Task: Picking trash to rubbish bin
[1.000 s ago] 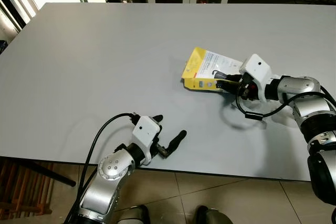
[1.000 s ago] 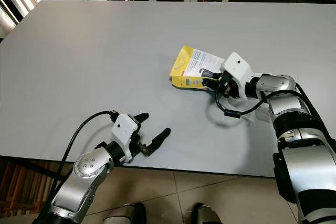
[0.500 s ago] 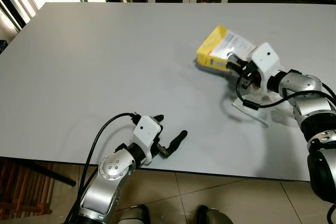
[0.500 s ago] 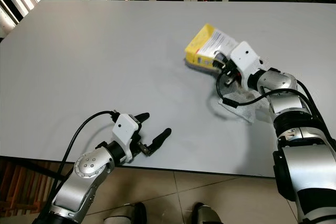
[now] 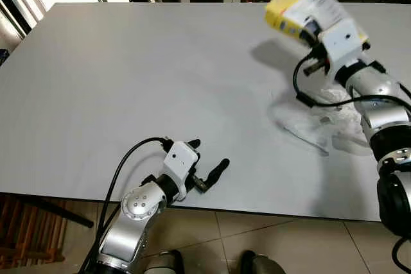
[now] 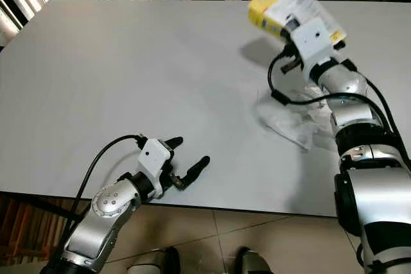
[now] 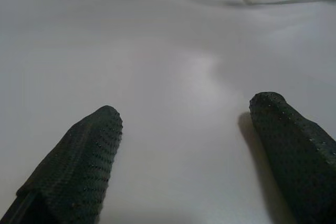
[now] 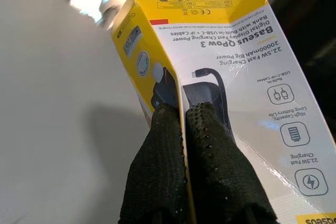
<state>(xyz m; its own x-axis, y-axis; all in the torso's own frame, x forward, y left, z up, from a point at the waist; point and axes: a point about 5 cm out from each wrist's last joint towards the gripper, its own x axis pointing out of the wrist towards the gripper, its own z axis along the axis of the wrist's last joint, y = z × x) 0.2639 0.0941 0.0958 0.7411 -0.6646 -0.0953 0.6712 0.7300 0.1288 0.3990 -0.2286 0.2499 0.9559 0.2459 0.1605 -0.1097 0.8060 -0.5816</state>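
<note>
My right end effector (image 8: 181, 129) is up in the air over the far right part of the grey bench (image 5: 128, 81), and its two black fingers are pinched tight on the thin edge of a yellow and white power bank box (image 5: 302, 1). The box is off the bench and tipped, with its shadow on the bench just under it. I think this box is light, because it looks like thin card and may well be empty. It is stiff, but the card wall could bend or crush if I squeeze hard. The printed side looks smooth and shiny, so it could slide out of my fingers if I swing it fast. Holding one thin wall seems fine for a light box, but a hold across the whole box would be safer. Near my right arm on the bench lies a crumpled clear plastic wrapper (image 5: 321, 123). It looks soft and floppy, so I would pinch a bunched-up part. My left end effector (image 5: 209, 168) rests at the near edge of the bench, fingers apart, holding nothing.
</note>
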